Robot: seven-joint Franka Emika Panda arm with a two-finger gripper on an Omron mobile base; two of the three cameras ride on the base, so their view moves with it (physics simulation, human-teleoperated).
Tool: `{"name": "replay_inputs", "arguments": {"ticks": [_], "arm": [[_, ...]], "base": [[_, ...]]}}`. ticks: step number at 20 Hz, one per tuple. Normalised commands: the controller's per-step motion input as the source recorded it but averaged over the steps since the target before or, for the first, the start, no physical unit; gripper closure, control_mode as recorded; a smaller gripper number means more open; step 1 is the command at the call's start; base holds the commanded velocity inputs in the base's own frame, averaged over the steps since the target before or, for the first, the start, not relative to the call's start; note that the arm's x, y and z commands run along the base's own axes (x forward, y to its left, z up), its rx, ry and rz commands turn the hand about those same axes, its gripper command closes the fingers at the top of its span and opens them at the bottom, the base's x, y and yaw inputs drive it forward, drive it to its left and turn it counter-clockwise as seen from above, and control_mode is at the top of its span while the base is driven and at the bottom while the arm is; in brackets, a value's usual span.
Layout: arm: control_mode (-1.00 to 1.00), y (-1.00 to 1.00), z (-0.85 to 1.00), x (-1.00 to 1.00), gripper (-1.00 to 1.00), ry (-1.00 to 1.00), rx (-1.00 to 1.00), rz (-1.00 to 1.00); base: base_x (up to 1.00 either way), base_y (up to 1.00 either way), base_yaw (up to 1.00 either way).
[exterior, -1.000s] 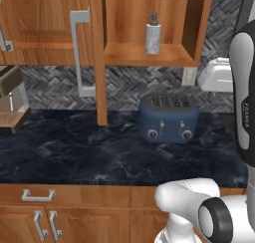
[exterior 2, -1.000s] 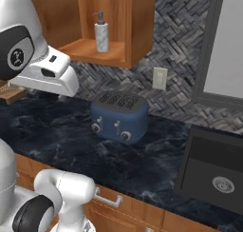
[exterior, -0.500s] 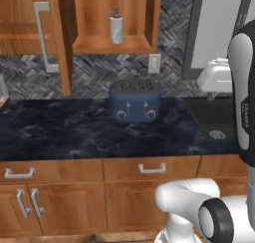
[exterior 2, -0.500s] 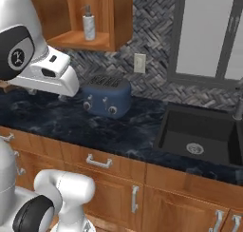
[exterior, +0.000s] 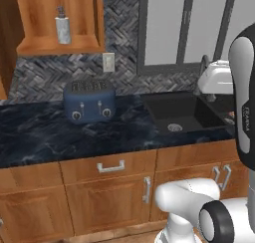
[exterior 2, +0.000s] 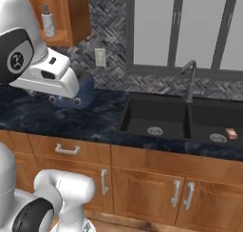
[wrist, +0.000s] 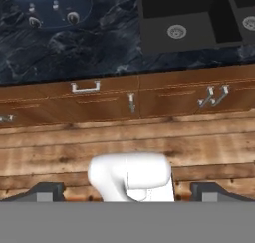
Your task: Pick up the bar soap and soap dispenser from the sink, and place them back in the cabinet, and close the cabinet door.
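The black sink (exterior 2: 161, 113) is set in the dark counter, with a curved faucet (exterior 2: 189, 78) behind it. In its right basin, next to the drain, lies the small pinkish bar soap (exterior 2: 231, 133). The grey soap dispenser (exterior: 63, 27) stands upright on the shelf of the open wood cabinet (exterior: 84, 18) at the upper left. A strip of the cabinet door (exterior: 5, 48) shows at the left edge. My gripper (wrist: 127, 193) is open and holds nothing. It hangs high above the floor in front of the base cabinets, and the sink (wrist: 149, 13) lies at the top of the hand view.
A blue toaster (exterior: 89, 101) stands on the counter left of the sink, below a wall outlet (exterior: 108, 62). Grey-framed windows (exterior: 184, 28) rise behind the sink. Base cabinets with drawers and small handles (exterior: 111, 166) run under the counter.
The whole picture has slid left: the base has driven to the right along the counter. The sink and windows have come into view. The gripper stays open.
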Motion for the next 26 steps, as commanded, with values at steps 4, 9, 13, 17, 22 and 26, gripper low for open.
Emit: {"name": "replay_inputs", "arguments": {"ticks": [4,9,13,17,22,26], "arm": [[1.00,0.00,0.00,0.00,-1.00,0.00,0.00,0.00],[1.00,0.00,0.00,0.00,-1.00,0.00,0.00,0.00],[1.00,0.00,0.00,0.00,-1.00,0.00,0.00,0.00],[1.00,0.00,0.00,0.00,-1.00,0.00,0.00,0.00],[1.00,0.00,0.00,0.00,-1.00,0.00,0.00,0.00],[1.00,0.00,0.00,0.00,-1.00,0.00,0.00,0.00]], "base": [[0.00,-0.74,-0.14],[0.00,-0.94,-0.04],[0.00,-0.98,0.00],[0.02,-0.85,0.00],[0.13,-0.73,0.00],[0.17,-0.56,0.00]]}}
